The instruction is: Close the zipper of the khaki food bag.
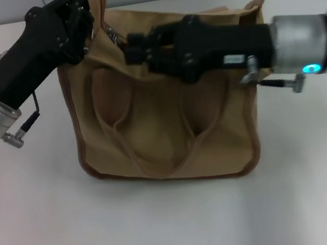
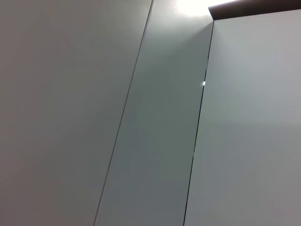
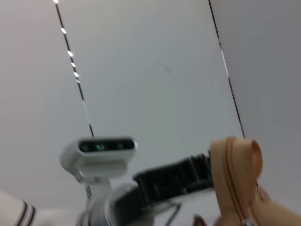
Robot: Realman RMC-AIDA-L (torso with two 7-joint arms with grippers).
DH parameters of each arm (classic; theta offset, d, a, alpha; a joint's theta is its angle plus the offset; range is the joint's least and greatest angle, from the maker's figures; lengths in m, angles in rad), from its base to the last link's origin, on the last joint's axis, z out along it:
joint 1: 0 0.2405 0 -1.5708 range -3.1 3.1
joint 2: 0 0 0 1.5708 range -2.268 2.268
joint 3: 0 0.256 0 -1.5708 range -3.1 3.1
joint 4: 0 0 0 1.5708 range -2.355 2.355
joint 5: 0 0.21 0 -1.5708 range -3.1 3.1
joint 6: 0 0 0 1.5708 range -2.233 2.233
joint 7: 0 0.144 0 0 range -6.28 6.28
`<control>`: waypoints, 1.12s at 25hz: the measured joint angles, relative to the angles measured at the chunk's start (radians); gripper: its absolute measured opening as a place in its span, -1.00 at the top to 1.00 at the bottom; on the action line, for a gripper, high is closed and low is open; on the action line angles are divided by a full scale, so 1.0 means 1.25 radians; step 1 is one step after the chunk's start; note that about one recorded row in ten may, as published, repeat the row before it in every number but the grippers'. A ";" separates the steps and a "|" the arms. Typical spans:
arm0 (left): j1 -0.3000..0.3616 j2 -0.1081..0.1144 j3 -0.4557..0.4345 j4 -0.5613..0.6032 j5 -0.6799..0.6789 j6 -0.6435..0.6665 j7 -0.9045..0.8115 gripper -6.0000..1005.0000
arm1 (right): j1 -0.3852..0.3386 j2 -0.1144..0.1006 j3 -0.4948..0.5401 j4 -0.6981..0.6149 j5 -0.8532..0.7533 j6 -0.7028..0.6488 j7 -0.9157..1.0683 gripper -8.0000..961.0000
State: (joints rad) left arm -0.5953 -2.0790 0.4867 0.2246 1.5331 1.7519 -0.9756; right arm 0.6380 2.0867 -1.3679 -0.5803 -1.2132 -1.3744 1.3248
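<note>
table point(image 1: 169, 228): bare white patch nearest the head camera, bag stands further back on it
khaki food bag point(image 1: 165, 134): upright mid-table, front loop handle hanging slack on the near face
left hand point(image 1: 79, 14): at the bag's top left corner, clenched on the fabric end there; likely anchoring the bag so the zipper line stays taut
right hand point(image 1: 132, 47): reaching across the bag top from the right, tips at the zipper line; just starting to open
zipper point(image 1: 112, 35): short stretch shows between the two hands at the top edge; slider not clearly visible in head view
zipper end, right wrist view: khaki tape sticking up
obstruction: right arm body covers most of the top opening, so how far it's closed is hidden
left wrist view: only wall panels
</note>
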 joint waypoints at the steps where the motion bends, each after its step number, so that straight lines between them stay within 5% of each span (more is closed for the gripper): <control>1: -0.002 0.000 -0.004 0.001 0.000 0.002 0.000 0.90 | -0.023 0.002 0.048 -0.001 0.001 -0.052 -0.030 0.72; 9: -0.011 0.000 -0.009 -0.002 -0.001 0.007 -0.005 0.90 | -0.066 0.003 0.154 0.003 0.003 -0.095 -0.135 0.48; 14: -0.018 0.000 -0.009 -0.003 -0.001 0.011 -0.008 0.90 | -0.072 0.004 0.148 0.017 0.058 -0.094 -0.316 0.48; 20: -0.033 -0.001 -0.009 -0.014 -0.002 0.012 -0.010 0.90 | -0.053 0.004 -0.045 0.079 0.223 -0.048 -0.741 0.49; 28: -0.037 -0.001 -0.009 -0.014 -0.002 0.012 -0.015 0.89 | -0.049 0.005 -0.178 0.128 0.413 0.011 -0.882 0.48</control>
State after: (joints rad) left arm -0.6412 -2.0800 0.4758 0.2068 1.5308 1.7668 -0.9939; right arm 0.5767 2.0924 -1.5905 -0.4200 -0.6968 -1.3609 0.2222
